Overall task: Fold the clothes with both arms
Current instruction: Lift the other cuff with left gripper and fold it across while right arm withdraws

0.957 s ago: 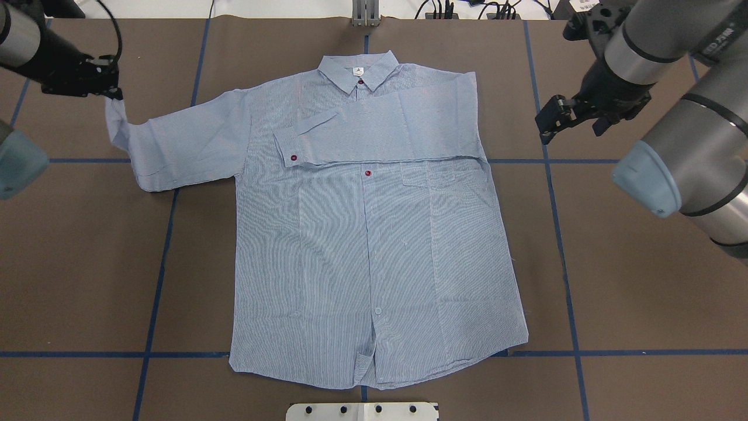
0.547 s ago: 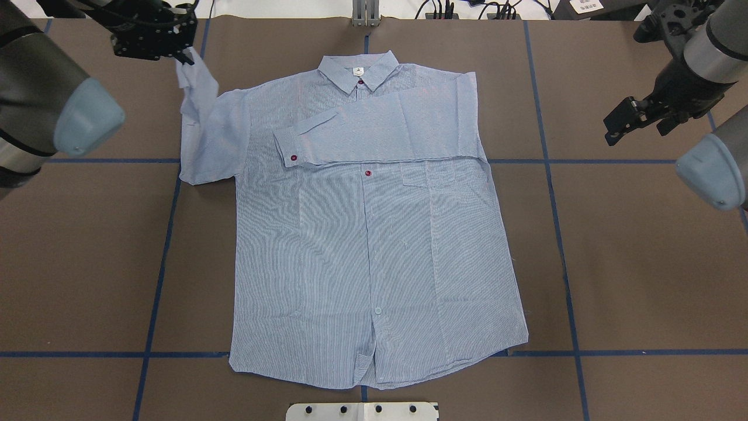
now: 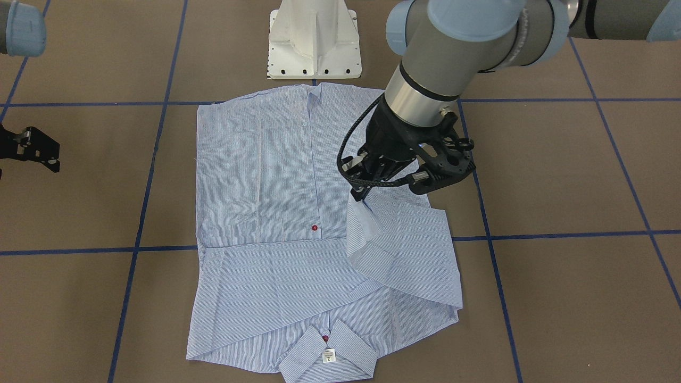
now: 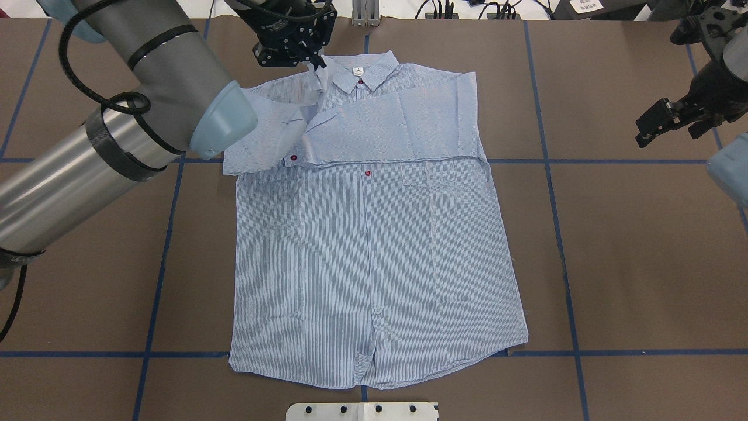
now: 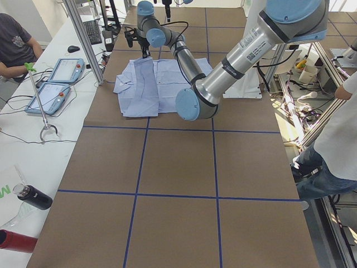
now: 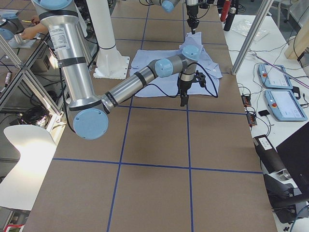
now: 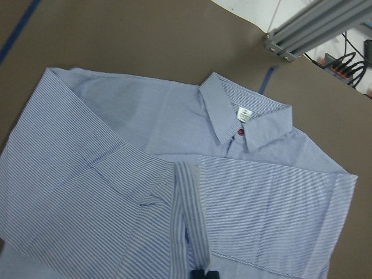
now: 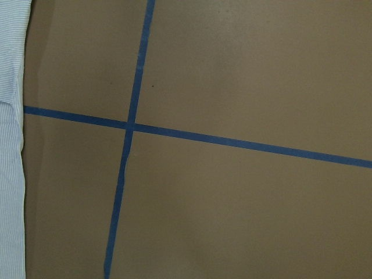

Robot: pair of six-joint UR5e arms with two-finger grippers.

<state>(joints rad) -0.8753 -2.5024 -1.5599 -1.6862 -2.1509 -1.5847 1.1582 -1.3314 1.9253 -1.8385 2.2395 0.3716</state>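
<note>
Since half a second ago the left arm [image 4: 117, 134] has swung inward, carrying the shirt's left sleeve [image 4: 269, 131] from outside the shoulder to over the chest, while the right gripper [image 4: 666, 123] has drifted a little further out to its side. The brown table [image 4: 613, 263], crossed by blue tape lines, carries the light blue striped shirt [image 4: 374, 251] at its middle, front up and flat, hem toward the robot and collar [image 4: 374, 67] away from it. The right sleeve [image 4: 397, 131] lies folded flat across the chest. The left sleeve rises off the cloth in a loose fold, its cuff [image 4: 318, 76] pinched between the closed fingers of the left gripper [image 4: 315, 63], which hangs just beside the collar. The right gripper hovers over bare table, well apart from the shirt, jaws spread and holding nothing. A dark red button [image 4: 367, 173] shows just below the folded right sleeve, and a small white label [image 4: 357, 71] sits inside the collar
</note>
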